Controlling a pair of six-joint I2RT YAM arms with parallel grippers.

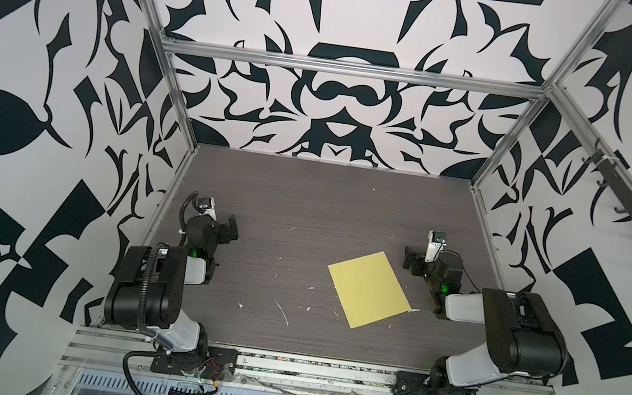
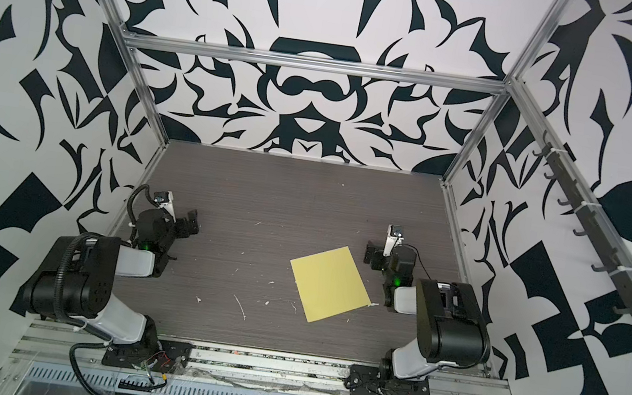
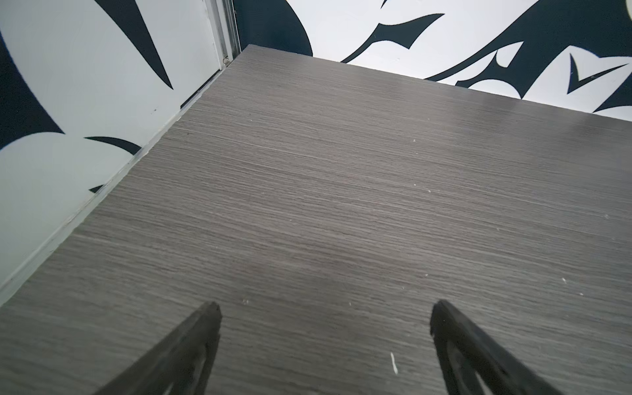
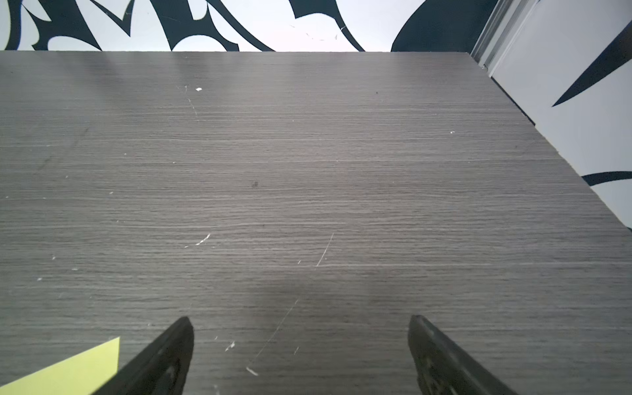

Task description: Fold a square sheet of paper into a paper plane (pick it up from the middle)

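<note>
One grey wood-grain table [image 1: 305, 201] carries everything. Right of its centre, the square sheet of paper [image 1: 369, 290] lies flat and unfolded, with one corner near the right gripper [image 1: 411, 259]. That gripper stands spread wide and empty. The left gripper [image 1: 231, 230], well apart from the sheet, gapes empty too. Small white flecks [image 1: 283, 313] dot the wood.

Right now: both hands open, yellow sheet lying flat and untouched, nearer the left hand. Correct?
One thing is off: the yellow sheet lies nearer the right hand, not the left. Both top views show this, and the right wrist view catches a corner of it beside that hand. The rest holds: both hands are open, the left hand included, and the sheet is flat and untouched.
</note>
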